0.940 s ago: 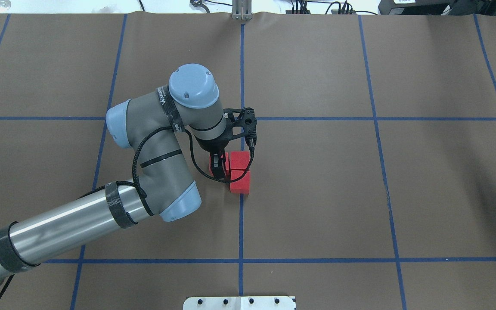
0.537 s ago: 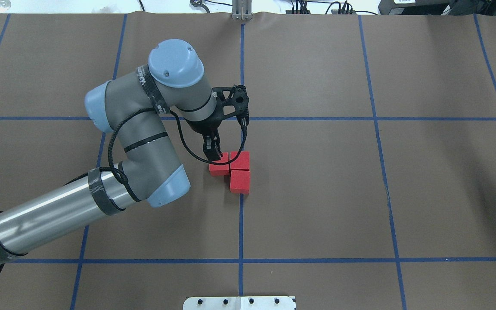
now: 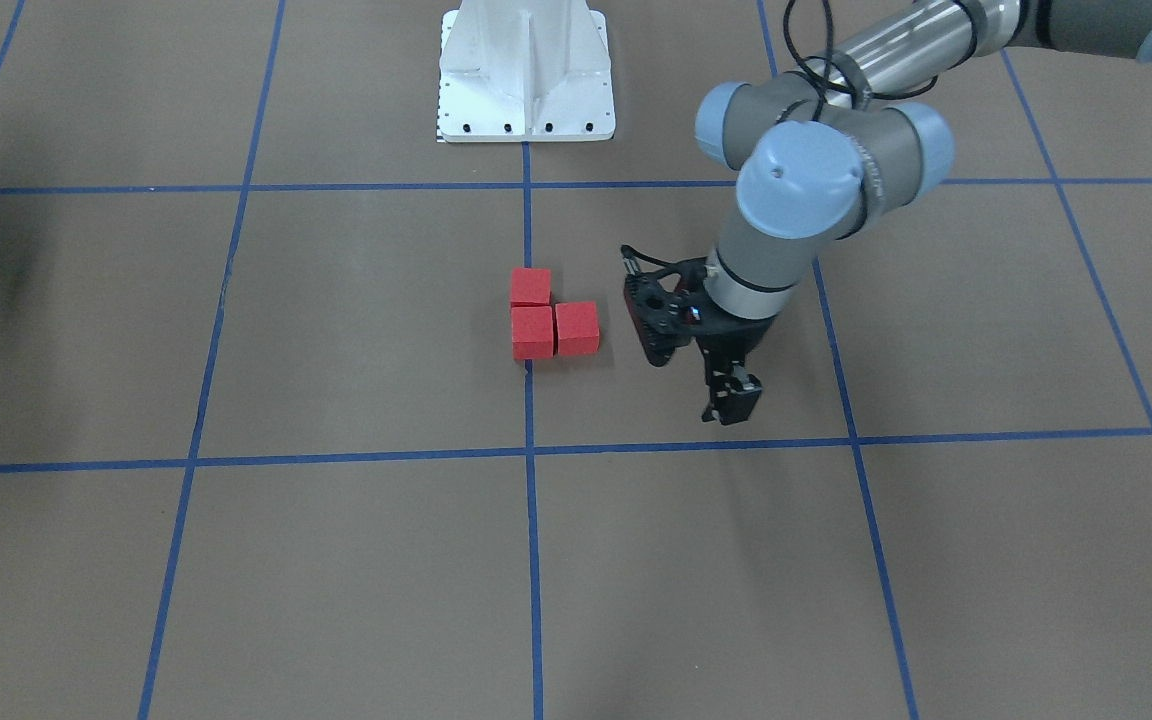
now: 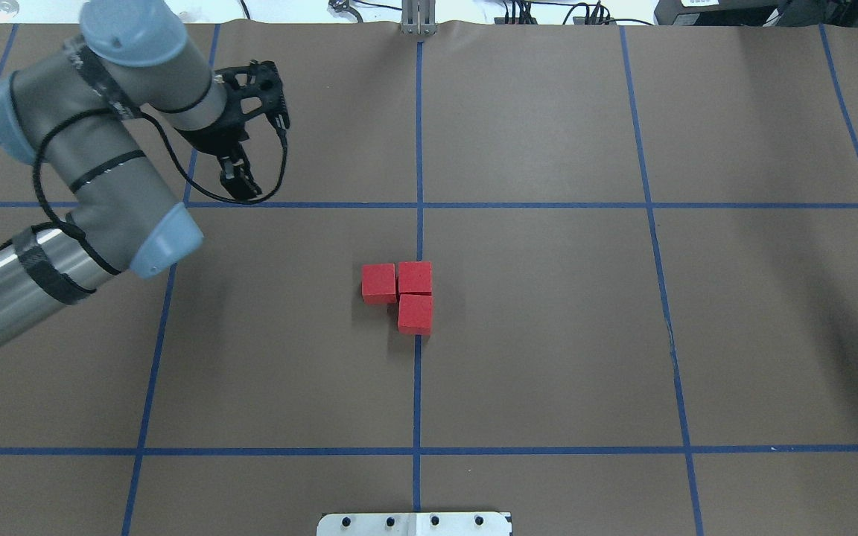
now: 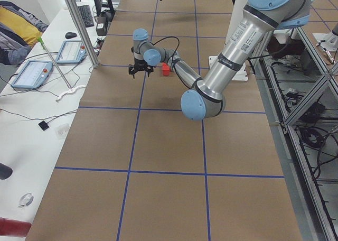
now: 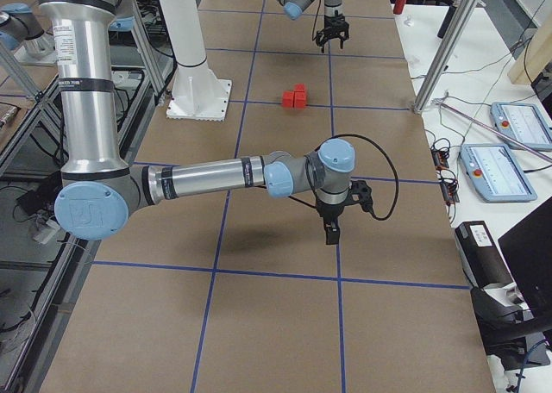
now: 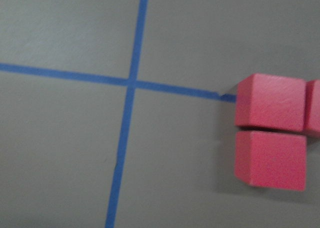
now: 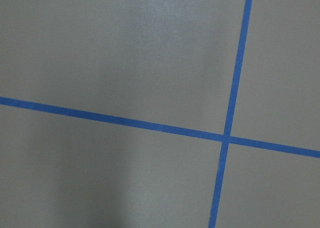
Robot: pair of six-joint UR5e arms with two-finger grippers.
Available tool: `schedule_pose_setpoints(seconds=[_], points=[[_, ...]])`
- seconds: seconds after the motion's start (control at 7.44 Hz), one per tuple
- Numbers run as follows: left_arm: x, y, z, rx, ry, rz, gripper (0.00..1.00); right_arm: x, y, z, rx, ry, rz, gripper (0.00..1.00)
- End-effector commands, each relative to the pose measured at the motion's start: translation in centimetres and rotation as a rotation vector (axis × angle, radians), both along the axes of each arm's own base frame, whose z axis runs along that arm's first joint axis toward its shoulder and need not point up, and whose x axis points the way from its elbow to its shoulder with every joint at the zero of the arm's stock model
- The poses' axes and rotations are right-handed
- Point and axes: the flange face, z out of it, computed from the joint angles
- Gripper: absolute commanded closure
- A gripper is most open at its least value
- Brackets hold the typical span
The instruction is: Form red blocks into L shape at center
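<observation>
Three red blocks (image 4: 415,278) lie touching in an L on the brown floor's centre, against the blue tape line (image 4: 417,387). One sits left of the corner block and one near of it. They also show in the front view (image 3: 532,331) and at the right edge of the left wrist view (image 7: 270,159). My left gripper (image 4: 239,184) is open and empty, raised well to the far left of the blocks, and shows in the front view (image 3: 733,400). My right gripper (image 6: 332,232) hangs over bare floor far to the right. I cannot tell if it is open or shut.
The white robot base plate (image 4: 414,523) sits at the near centre edge. A small metal bracket (image 4: 418,18) stands at the far edge. Tables with tablets (image 6: 517,121) and aluminium posts (image 6: 440,53) stand beyond the far side.
My left gripper let go of the left block, rose and swung away to the far left. The three blocks stay together in the L.
</observation>
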Motion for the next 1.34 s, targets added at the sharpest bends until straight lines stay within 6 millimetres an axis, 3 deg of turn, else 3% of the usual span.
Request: schedule_pose_setpoints(seconds=[0.0, 0.13, 0.27, 0.54, 0.67, 0.81, 0.94, 1.07, 1.21], points=[[-12.4, -0.9, 7.8, -0.052, -0.037, -0.159, 0.00, 0.4, 0.7, 1.0, -0.017, 0.007, 0.005, 0.01], [-16.7, 0.2, 14.2, -0.145, -0.085, -0.221, 0.00, 0.5, 0.8, 1.1, -0.020, 0.007, 0.007, 0.01], [-23.0, 0.8, 18.9, -0.217, -0.113, -0.306, 0.00, 0.5, 0.9, 1.2, -0.022, 0.008, 0.007, 0.01], [-32.9, 3.1, 26.2, -0.349, -0.144, -0.451, 0.00, 0.8, 1.3, 1.7, -0.031, 0.010, 0.009, 0.01], [-37.2, 4.8, 29.9, -0.461, -0.082, -0.486, 0.00, 1.1, 1.3, 1.7, -0.028, 0.010, 0.011, 0.01], [-40.1, 7.1, 33.9, -0.595, 0.040, -0.482, 0.00, 1.3, 1.3, 1.8, -0.030, 0.012, 0.015, 0.01], [-41.6, 10.6, 37.1, -0.672, 0.089, -0.496, 0.00, 1.5, 1.6, 2.1, -0.034, 0.013, 0.015, 0.01], [-45.5, 11.9, 37.6, -0.683, 0.118, -0.578, 0.00, 1.8, 1.7, 2.2, -0.034, 0.013, 0.020, 0.01], [-46.6, 12.2, 37.4, -0.680, 0.127, -0.598, 0.00, 2.3, 1.7, 2.3, -0.036, 0.013, 0.031, 0.01]])
